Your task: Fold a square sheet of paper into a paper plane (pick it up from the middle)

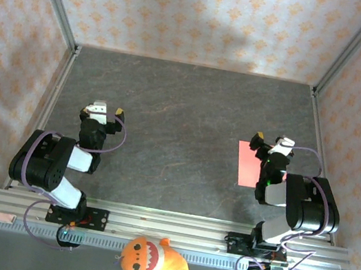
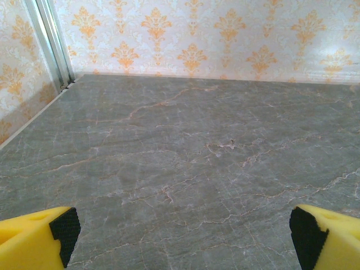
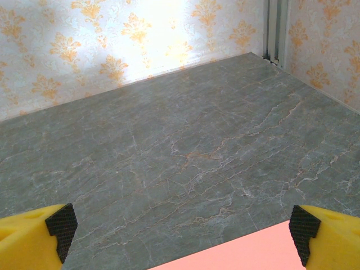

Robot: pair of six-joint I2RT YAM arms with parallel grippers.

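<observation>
The square sheet of paper [image 1: 252, 165] lies flat on the right side of the grey marbled surface [image 1: 186, 101], its right edge hidden under the right arm [image 1: 294, 204]. In the right wrist view it shows pink at the bottom, between the yellow fingertips [image 3: 329, 236]. The right jaws stand wide apart over the sheet's far end, holding nothing, and the left jaws, well away from the paper over bare surface, are spread just as wide and empty.
</observation>
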